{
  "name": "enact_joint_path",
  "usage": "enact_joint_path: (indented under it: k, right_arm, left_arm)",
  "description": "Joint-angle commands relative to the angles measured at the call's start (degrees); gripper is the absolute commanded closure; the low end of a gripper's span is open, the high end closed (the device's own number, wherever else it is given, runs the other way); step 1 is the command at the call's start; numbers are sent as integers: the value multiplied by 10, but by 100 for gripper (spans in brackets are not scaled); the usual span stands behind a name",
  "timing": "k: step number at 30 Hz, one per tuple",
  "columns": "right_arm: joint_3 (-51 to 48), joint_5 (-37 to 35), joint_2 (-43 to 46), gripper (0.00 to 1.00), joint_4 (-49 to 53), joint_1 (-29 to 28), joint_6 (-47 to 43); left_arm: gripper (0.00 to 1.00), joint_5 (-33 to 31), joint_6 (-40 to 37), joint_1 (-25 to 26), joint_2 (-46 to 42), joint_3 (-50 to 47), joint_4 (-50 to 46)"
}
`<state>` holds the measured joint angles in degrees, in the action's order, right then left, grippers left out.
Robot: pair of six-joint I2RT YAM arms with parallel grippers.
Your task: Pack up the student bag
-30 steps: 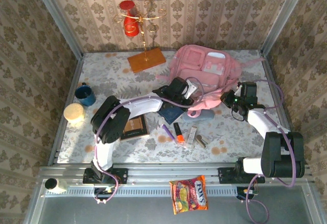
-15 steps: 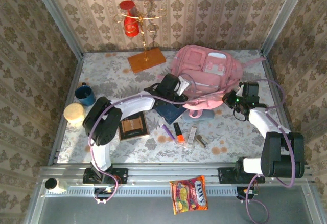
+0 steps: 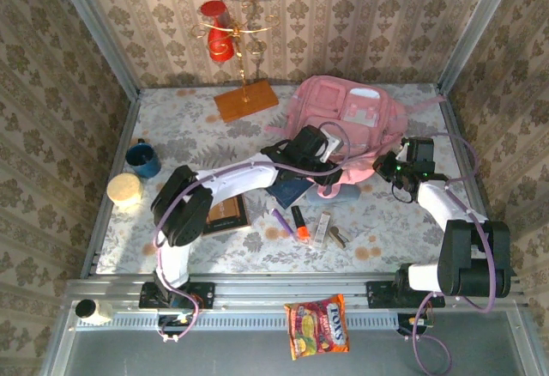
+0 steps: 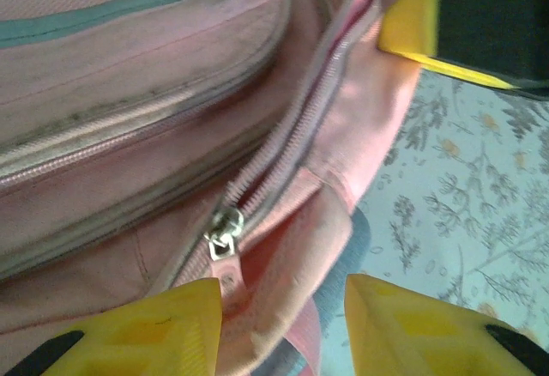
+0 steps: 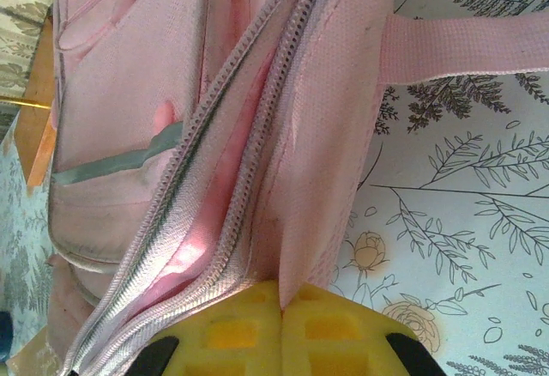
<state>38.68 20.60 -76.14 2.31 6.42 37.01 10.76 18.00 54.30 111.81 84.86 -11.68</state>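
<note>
The soft pink fabric backpack (image 3: pixel 360 118) is clamped by the right gripper (image 5: pixel 281 297), its metal zip pull (image 4: pixel 225 226) lying just above the open left gripper (image 4: pixel 283 307).

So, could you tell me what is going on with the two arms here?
They seem to be working on the zipper of the soft pink fabric backpack. The right gripper is shut on a fold of its fabric beside the zipper, while the open left gripper sits at the metal zipper pull, not gripping it. An orange highlighter and a purple pen lie on the table, unpacked.
</note>
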Motion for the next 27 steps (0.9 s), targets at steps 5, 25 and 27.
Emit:
enact_joint_path:
  k: [5,25,27]
  right_arm:
    - [5,15,7,100,-44,-10,8]
    - [-7,19,2,100,-55,-15,9]
    - [-8,18,1,100,-56,-15,9]
  left_arm:
    - [58,-45,44,-2,40,35,-41]
    - [63,32,188,-30,61,-9,71]
    - [63,35,193,-30,61,-14,75]
